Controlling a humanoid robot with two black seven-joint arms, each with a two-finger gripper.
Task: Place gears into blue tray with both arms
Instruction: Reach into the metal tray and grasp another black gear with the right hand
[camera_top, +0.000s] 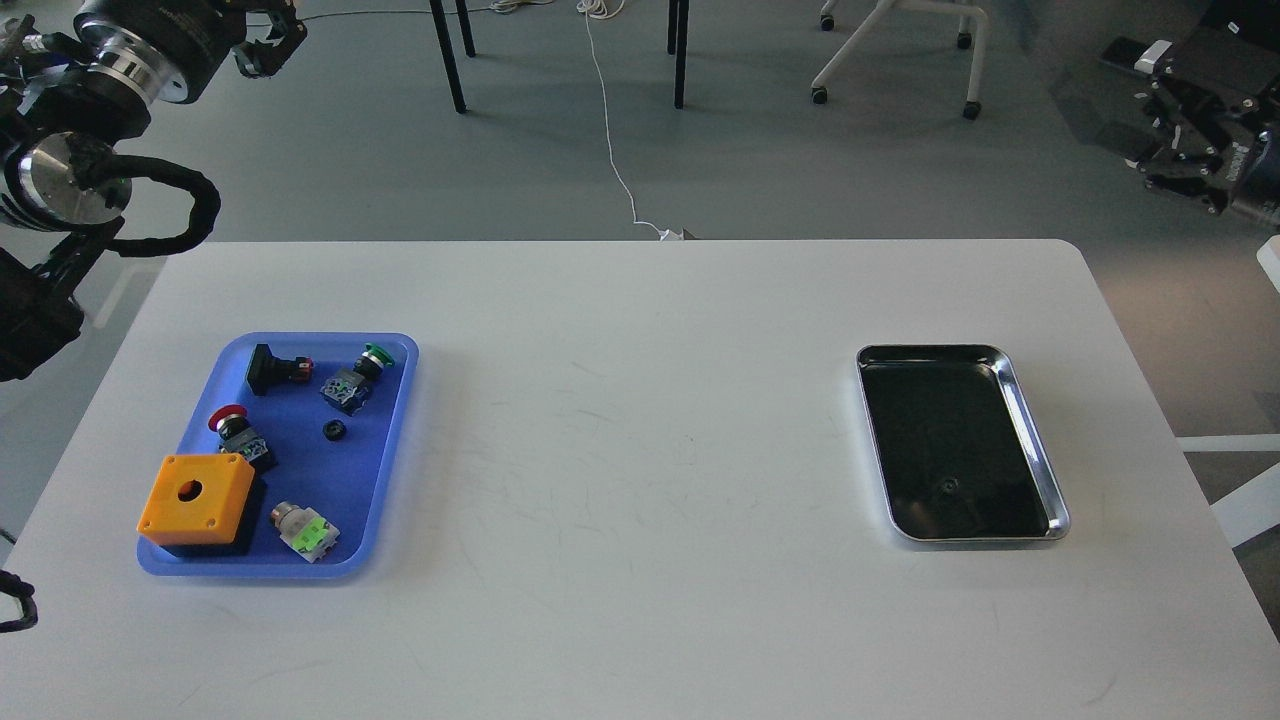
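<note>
One tiny black toothed gear (335, 430) lies mid rectangular blue plastic tray (400, 420), near table's left edge; our left gripper (268, 45) & right gripper (1185, 150) are raised off-table, left grip state unclear, right open and empty.

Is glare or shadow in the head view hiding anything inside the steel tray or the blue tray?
Head view: the steel tray has a bright glinting rim and a dark mirror-like bottom, so the gear in it shows only faintly; the blue tray is evenly lit, its gear crisp, with soft shadows beside the orange box.
</note>
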